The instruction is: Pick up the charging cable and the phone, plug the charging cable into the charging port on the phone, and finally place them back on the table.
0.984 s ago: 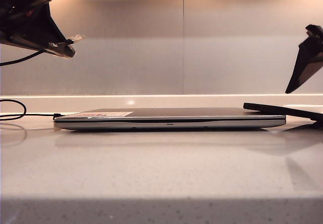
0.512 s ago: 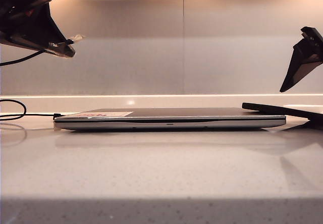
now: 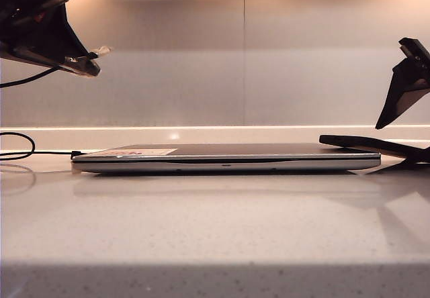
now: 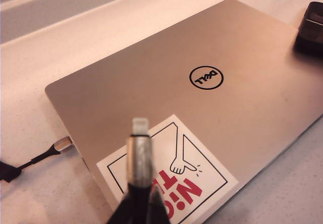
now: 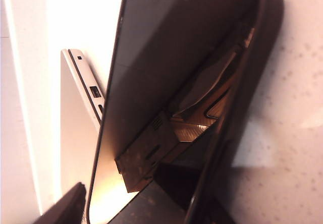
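The phone (image 3: 366,146), propped with 1 end on the laptop (image 3: 225,157), runs from 9 to 3 o'clock just below the nearer right gripper (image 3: 403,103), whose part-open jaws straddle it, while the left gripper (image 3: 80,63) at 10 o'clock pinches the cable (image 4: 140,156).

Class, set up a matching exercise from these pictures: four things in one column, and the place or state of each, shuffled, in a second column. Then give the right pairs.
Things
1. charging cable
2. phone
3. laptop
4. right gripper

Places or states
A. closed, lying flat on the table
B. tilted, one end propped on the laptop's edge
C. plug pinched in the shut left gripper, raised over the laptop
D. part-open around the phone, holding nothing

Pairs: 1-C, 2-B, 3-A, 4-D
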Tool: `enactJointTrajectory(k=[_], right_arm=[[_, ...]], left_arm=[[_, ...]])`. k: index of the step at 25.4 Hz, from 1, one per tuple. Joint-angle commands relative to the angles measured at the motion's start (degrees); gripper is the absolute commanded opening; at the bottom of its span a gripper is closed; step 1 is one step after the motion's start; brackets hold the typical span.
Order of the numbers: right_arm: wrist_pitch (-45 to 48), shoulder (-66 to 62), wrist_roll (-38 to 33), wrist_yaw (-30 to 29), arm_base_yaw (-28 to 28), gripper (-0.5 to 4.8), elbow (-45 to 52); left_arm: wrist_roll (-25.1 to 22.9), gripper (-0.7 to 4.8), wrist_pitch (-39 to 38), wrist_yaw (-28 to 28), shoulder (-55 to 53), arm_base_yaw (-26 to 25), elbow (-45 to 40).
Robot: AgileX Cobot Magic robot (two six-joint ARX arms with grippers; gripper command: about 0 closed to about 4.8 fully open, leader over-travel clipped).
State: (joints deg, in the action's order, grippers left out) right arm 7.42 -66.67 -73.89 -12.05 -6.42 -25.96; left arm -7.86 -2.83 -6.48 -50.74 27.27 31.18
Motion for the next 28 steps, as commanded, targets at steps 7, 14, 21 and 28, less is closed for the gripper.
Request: enactJointTrajectory(k=[7, 14, 21, 28], right_arm=[[-4.2, -0.6, 0.7, 0.6, 0.0, 0.53, 0.9], [-3.6, -0.5, 5.8, 1.4, 0.0, -0.06, 0.9], [-15.3, 4.8, 16.7, -2.1, -0.2, -0.06, -6.7], [-48.9, 9.0, 37.6, -1.2, -0.6, -0.06, -23.8]], left_arm=[[0.2, -0.06, 0.3, -0.2, 0.1, 0.0, 0.2], [0.2, -0.06, 0.3, -0.2, 0.1, 0.0, 0.2], [0.2, -0.06, 0.3, -0.2, 0.1, 0.0, 0.2], [0.2, -0.06, 0.3, -0.2, 0.1, 0.0, 0.2]])
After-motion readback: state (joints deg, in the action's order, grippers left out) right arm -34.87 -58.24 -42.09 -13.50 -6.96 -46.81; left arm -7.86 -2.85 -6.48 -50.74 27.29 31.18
